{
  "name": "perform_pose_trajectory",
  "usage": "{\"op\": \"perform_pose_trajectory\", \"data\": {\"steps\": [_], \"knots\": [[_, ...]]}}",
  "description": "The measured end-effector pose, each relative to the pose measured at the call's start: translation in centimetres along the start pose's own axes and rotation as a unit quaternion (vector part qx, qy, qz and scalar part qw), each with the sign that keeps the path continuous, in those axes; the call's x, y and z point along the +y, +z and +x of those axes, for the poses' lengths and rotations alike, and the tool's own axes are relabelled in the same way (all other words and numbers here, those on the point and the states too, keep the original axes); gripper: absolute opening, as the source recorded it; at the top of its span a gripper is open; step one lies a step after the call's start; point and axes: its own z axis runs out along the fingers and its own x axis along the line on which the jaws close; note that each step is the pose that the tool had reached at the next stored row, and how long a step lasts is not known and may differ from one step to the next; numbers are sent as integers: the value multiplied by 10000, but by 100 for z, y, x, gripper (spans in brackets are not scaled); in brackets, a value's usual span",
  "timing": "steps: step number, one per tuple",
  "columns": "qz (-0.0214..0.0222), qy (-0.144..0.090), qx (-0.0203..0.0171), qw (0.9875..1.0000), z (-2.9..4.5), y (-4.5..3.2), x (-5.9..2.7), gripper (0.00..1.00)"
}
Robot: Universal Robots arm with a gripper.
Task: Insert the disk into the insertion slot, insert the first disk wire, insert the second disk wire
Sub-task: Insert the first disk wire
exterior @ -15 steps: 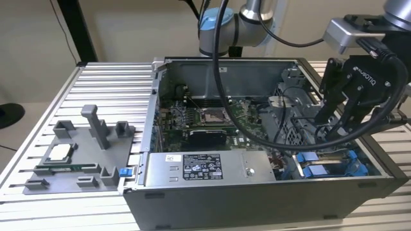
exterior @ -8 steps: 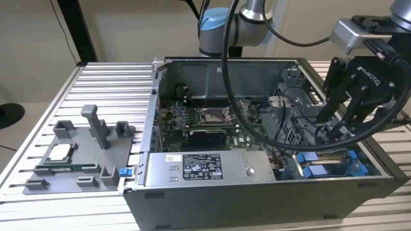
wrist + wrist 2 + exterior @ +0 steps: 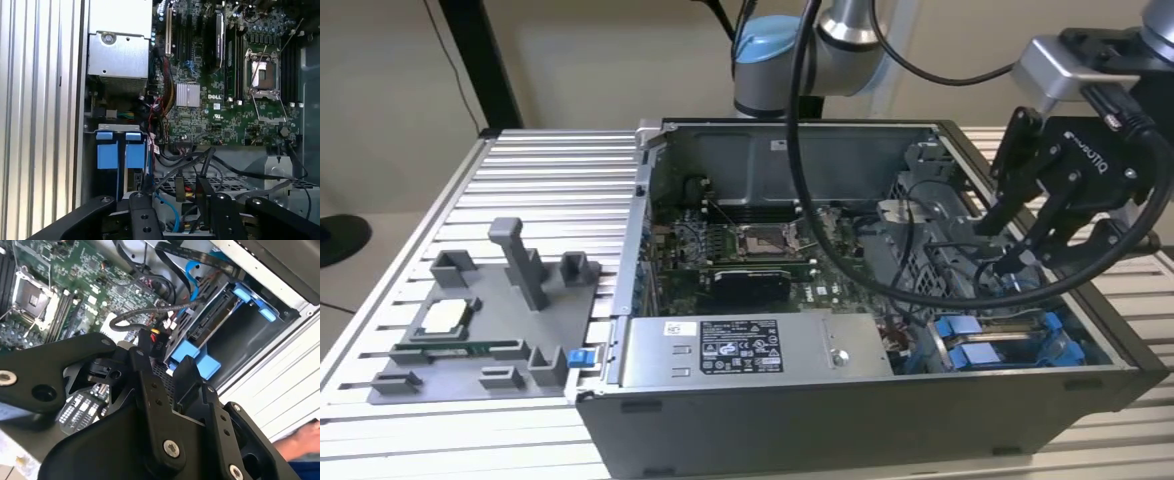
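The disk (image 3: pixel 209 320), grey metal in a blue plastic carrier, sits inside the insertion slot (image 3: pixel 1014 332), at the corner of the case (image 3: pixel 854 420) on the exterior view's right. The gripper (image 3: pixel 164 366) hangs close beside it, black fingers spread among loose cables (image 3: pixel 150 310) (nothing clearly pinched). A white printed label marks the power-supply box (image 3: pixel 740 350). The ribbed aluminium table (image 3: pixel 547 180) lies open around the case.
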Motion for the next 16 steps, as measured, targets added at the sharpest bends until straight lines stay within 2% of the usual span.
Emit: {"op": "perform_pose_trajectory", "data": {"steps": [3,4,5,9,16], "knots": [[-1,-20,-185,9998,1,6,-17,100],[-1,-25,-238,9997,2,9,-22,100],[-4,-27,-269,9996,3,13,-27,100],[-41,-21,-302,9995,14,42,-43,100],[-99,-11,-327,9994,42,105,-57,100]]}}
